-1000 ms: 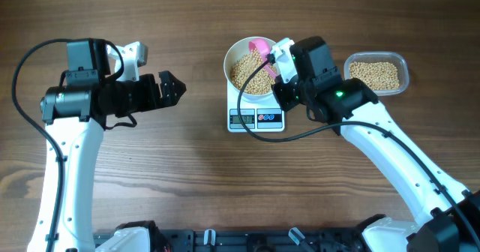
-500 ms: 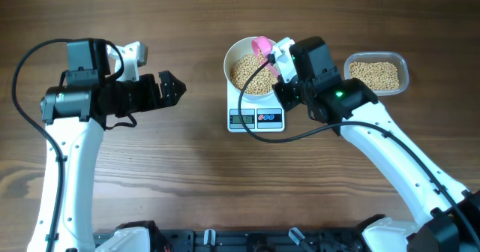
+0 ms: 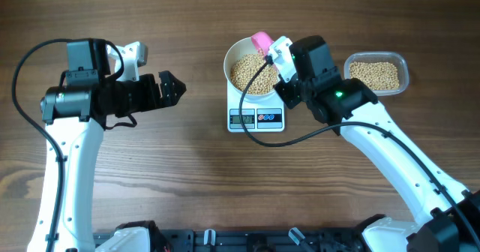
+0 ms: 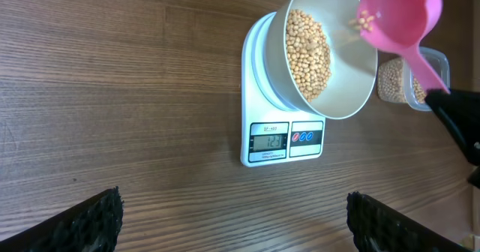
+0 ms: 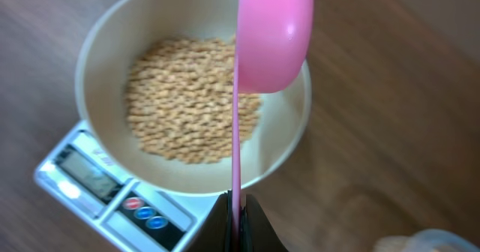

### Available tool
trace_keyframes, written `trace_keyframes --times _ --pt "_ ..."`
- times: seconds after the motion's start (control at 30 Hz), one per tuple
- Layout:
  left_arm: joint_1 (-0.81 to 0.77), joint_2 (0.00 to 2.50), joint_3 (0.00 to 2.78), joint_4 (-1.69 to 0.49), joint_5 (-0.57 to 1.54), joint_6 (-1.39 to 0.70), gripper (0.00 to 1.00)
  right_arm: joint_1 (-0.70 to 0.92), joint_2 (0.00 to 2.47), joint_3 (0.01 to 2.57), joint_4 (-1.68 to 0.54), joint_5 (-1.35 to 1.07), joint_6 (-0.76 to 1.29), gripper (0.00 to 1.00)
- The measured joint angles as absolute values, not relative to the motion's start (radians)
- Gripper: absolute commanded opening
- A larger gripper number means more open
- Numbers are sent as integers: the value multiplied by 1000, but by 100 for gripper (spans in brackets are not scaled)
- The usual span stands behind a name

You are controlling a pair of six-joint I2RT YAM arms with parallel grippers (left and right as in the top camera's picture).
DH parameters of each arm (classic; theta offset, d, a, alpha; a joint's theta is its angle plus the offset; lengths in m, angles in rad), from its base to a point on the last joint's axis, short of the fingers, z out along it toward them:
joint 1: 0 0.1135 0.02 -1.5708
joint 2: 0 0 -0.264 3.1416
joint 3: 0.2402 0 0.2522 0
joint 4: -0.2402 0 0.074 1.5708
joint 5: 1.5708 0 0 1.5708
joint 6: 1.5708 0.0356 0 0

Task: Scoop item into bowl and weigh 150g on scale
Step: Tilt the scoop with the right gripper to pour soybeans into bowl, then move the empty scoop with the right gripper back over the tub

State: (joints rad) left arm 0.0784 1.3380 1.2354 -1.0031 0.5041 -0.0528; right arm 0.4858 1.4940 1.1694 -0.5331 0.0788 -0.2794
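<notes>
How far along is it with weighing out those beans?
Done: the bowl sits on the scale and holds a good layer of beans. In hand: the right gripper, shut on the pink scoop, holds it above the bowl's rim, with a few beans inside. Left: topping up from the tub until the scale shows the target.

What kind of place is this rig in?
Probably a robot test bench, not a kitchen: left arm and right arm at a wood-grain table, with a digital scale, white bowl of beans and clear tub.

Wooden table (image 3: 187,169), scale (image 3: 256,118), clear tub (image 3: 407,73)
</notes>
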Motion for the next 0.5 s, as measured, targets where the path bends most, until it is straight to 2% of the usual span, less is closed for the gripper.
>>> trace_keyframes --times 0.27,0.5 --pt "78 1338 1235 -1003 504 -53 100 587 1494 1169 -493 192 -410 4" --pt "78 1338 1235 -1003 504 -53 100 610 1494 1169 -493 230 -398 4"
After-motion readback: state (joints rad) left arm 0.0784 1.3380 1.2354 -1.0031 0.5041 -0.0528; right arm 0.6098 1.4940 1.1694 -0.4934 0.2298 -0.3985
